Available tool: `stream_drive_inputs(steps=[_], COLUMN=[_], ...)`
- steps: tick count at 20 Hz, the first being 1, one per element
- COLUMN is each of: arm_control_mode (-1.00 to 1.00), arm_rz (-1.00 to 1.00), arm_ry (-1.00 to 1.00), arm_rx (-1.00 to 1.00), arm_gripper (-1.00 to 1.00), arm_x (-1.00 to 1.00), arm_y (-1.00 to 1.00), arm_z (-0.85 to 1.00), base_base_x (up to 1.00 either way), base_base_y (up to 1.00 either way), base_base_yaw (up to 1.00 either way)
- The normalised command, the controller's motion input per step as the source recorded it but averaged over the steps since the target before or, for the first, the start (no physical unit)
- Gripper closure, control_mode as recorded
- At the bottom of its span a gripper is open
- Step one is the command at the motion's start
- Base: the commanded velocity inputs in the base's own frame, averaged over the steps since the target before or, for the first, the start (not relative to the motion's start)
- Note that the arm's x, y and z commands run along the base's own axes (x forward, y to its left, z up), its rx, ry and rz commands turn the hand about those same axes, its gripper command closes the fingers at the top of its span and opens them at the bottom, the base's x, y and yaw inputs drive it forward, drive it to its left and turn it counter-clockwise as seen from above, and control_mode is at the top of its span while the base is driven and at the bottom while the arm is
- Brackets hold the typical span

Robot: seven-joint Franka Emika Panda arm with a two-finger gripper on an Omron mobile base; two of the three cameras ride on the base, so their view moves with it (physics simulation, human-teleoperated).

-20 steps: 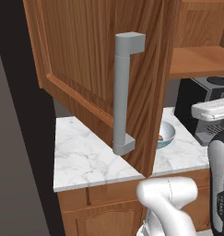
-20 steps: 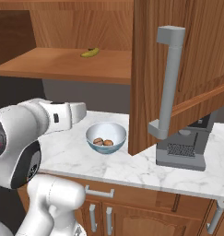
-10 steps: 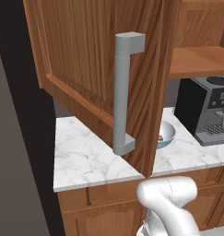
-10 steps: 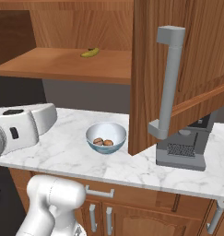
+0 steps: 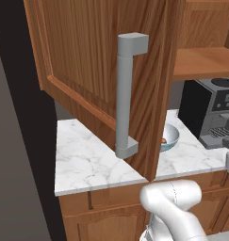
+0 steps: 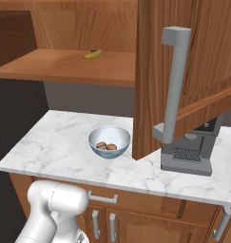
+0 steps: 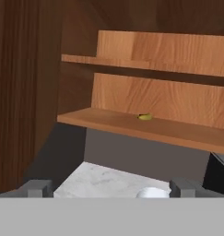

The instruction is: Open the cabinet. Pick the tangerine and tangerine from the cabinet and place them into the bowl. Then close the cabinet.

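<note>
Tool (image 7: 109,189) empty, tips spread apart; we face the cabinet's (image 6: 193,57) shelf with a small banana on it. Both tangerines (image 6: 106,146) already sit in the bowl (image 6: 110,141) on the tabletop (image 6: 55,142), so the swung-out door (image 5: 102,61) remains for us to close.

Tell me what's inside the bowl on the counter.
The bowl holds two small roundish brownish-orange fruits, side by side. The near wall hides its bottom.

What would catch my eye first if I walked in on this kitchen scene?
Probably the big wooden cabinet door swung wide open, with its long grey handle jutting out over the marble counter. Next, the bowl on that counter with two small fruits inside, and a little banana on the cabinet shelf.
</note>
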Motion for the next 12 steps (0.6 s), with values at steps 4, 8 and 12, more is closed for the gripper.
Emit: stream_drive_inputs(steps=[4, 8, 12], arm_control_mode=[-1.0, -1.0, -1.0], arm_rz=[0.02, 0.0, 0.0], arm_ry=[-0.02, -0.09, -0.13], arm_rx=[0.0, 0.0, 0.0], arm_gripper=[-1.0, -1.0, -1.0], arm_x=[-0.44, -0.61, -0.61], arm_y=[0.64, 0.31, 0.24], arm_z=[0.01, 0.16, 0.13], base_base_x=[0.0, 0.0, 0.0], base_base_y=[0.0, 0.0, 0.0], base_base_yaw=[0.0, 0.0, 0.0])
